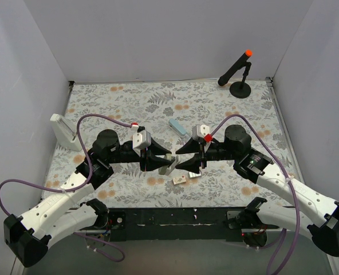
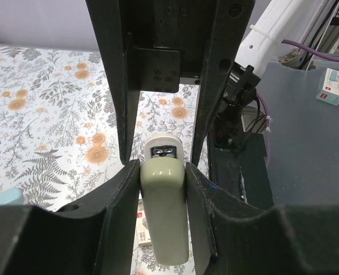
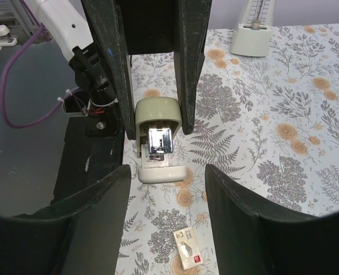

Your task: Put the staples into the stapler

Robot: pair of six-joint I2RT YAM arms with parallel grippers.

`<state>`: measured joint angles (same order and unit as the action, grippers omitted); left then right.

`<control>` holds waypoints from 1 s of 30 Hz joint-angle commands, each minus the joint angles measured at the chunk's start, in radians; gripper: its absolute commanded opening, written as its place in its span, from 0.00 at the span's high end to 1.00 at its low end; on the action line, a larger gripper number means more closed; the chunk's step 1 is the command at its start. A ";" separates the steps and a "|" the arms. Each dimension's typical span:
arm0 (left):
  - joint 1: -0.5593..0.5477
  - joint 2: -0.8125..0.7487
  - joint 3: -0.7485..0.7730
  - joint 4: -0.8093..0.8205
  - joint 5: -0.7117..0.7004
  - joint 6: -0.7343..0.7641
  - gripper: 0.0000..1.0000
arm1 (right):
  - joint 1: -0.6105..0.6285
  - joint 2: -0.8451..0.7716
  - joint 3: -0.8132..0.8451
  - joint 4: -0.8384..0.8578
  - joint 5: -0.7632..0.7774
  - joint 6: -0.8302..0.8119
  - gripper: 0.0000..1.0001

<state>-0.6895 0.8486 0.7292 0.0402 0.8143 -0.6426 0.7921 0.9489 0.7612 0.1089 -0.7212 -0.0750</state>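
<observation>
My left gripper (image 1: 161, 162) is shut on a pale green stapler (image 1: 169, 165), held above the mat with its front end toward the right gripper. In the left wrist view the stapler (image 2: 165, 212) sits between my fingers (image 2: 115, 200). My right gripper (image 1: 184, 155) is open and empty, facing the stapler's chrome front (image 3: 160, 140), which lies just beyond its fingertips (image 3: 115, 189). The small beige staple box (image 1: 180, 179) lies on the mat below both grippers and shows in the right wrist view (image 3: 187, 247). A small silvery piece (image 1: 194, 174), probably the staple tray, lies beside it.
A white metronome stands at the left wall. A light blue bar (image 1: 177, 126) lies mid-mat. A black stand with an orange tip (image 1: 239, 72) is at the back right. White walls enclose the floral mat (image 1: 215, 109).
</observation>
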 commanded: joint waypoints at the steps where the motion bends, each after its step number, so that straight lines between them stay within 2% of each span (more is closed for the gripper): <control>1: -0.001 -0.020 0.006 0.046 0.025 -0.003 1.00 | -0.005 0.005 0.050 0.064 -0.041 0.034 0.40; 5: -0.001 -0.025 0.003 0.050 0.029 -0.006 1.00 | -0.010 0.008 0.046 0.080 -0.046 0.044 0.45; 8: -0.001 -0.029 0.001 0.053 0.026 -0.006 1.00 | -0.014 0.007 0.044 0.086 -0.053 0.053 0.53; 11: 0.001 -0.037 -0.004 0.062 0.014 -0.017 1.00 | -0.025 -0.001 0.032 0.098 -0.055 0.064 0.65; 12: 0.001 -0.042 -0.011 0.076 0.011 -0.022 1.00 | -0.033 -0.005 0.029 0.104 -0.063 0.067 0.74; 14: 0.016 -0.054 -0.023 0.102 0.000 -0.057 1.00 | -0.040 -0.013 0.020 0.107 -0.064 0.067 0.84; 15: 0.025 -0.069 -0.042 0.140 -0.004 -0.074 1.00 | -0.051 -0.016 0.015 0.112 -0.067 0.089 0.96; 16: 0.037 -0.078 -0.051 0.167 -0.009 -0.092 1.00 | -0.059 -0.022 0.009 0.127 -0.075 0.095 0.99; 20: 0.123 -0.100 -0.106 0.312 -0.026 -0.224 1.00 | -0.100 -0.056 -0.029 0.207 -0.104 0.179 0.99; 24: 0.208 -0.097 -0.160 0.501 -0.041 -0.421 1.00 | -0.166 -0.085 -0.075 0.296 -0.118 0.268 0.99; 27: 0.257 -0.100 -0.195 0.582 -0.084 -0.503 1.00 | -0.211 -0.111 -0.114 0.368 -0.110 0.345 0.99; 30: 0.283 -0.124 -0.246 0.653 -0.213 -0.615 1.00 | -0.246 -0.142 -0.169 0.466 -0.069 0.443 0.99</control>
<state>-0.4557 0.7582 0.5308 0.5251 0.8017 -1.0878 0.5884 0.8543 0.6453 0.3832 -0.8143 0.2070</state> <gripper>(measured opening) 0.336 0.413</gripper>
